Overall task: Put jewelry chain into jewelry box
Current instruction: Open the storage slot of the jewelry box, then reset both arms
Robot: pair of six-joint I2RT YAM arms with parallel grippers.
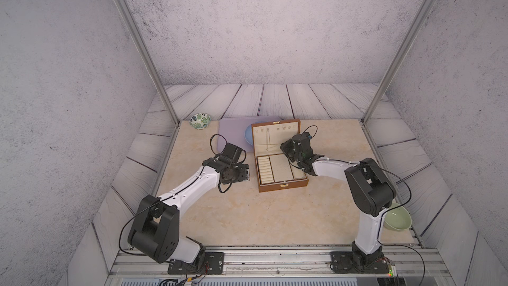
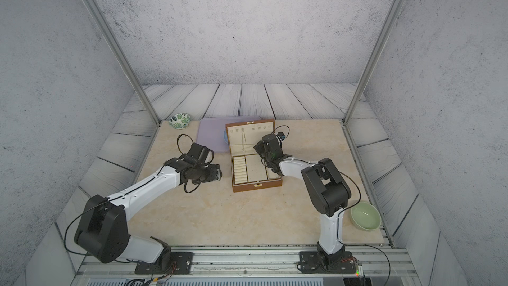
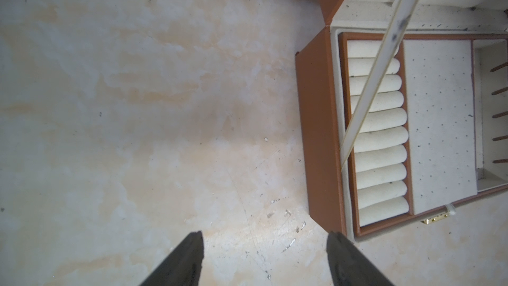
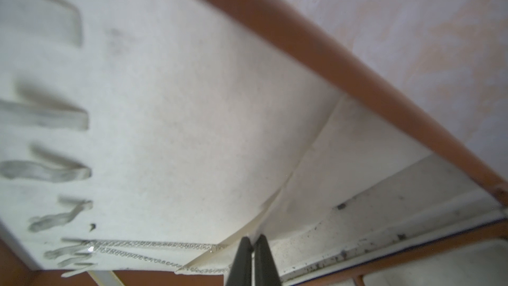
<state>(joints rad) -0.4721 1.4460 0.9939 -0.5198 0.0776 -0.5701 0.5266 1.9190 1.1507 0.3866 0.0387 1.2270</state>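
Right gripper (image 4: 254, 239), a pair of slim black fingers, has them almost pressed together with only a hairline slit between (whether a link is caught there I cannot tell). Its tips sit at the lid pocket of the brown rectangular hinged jewelry box with cream lining (image 1: 283, 185), which stands open at the centre of both top views. The very thin pale-metal jewelry chain (image 4: 154, 244) is already in that box, draped doubled on the raised lid's lining. In both top views it lies just left of the right fingertips, its long axis running up and down the frame from the hook row toward the hinge. The right arm is clearly the nearer. Any coming move, a release or a tuck into the pocket, probably turns on that short leftward gap. The left gripper (image 3: 265, 236) is spread wide and empty over the beige marbled tabletop (image 1: 247, 215), lower left of the box and well apart from the chain. By count: one chain, one box, two grippers, one lilac tray (image 1: 233, 133), one leaf-patterned bowl (image 1: 200, 121), one blue dish (image 1: 248, 136) and one pale green bowl (image 1: 398, 217).
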